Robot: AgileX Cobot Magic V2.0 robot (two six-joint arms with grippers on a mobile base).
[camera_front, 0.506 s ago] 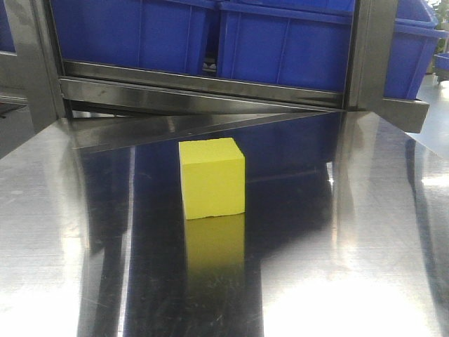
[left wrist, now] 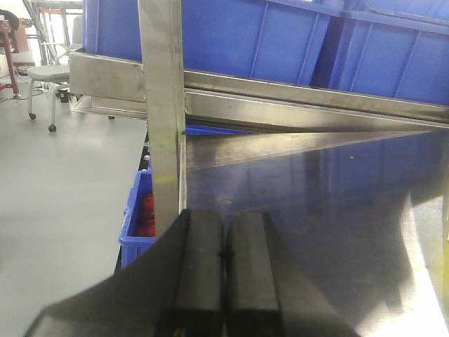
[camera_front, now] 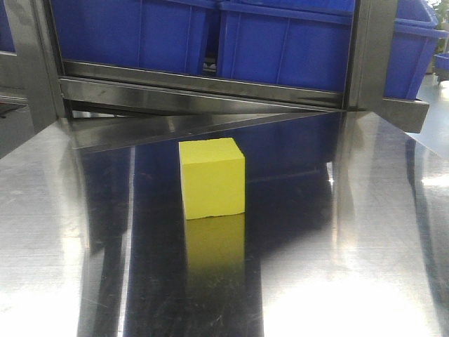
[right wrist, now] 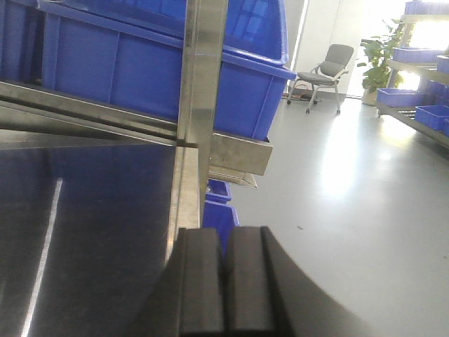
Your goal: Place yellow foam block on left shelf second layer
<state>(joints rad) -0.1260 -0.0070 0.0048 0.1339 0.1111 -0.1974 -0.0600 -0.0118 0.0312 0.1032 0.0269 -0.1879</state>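
In the front view we see the yellow foam block [camera_front: 212, 178] sitting flat on the middle of the steel counter [camera_front: 337, 246], in front of a shelf of blue bins [camera_front: 280, 42]. From the left wrist, the left gripper [left wrist: 224, 228] has its fingers pressed together and empty. It hangs level over the counter's left edge, near a steel post [left wrist: 163, 105]. From the right wrist, the right gripper [right wrist: 224, 242] is likewise closed on itself, by the counter's right edge and another upright [right wrist: 203, 70].
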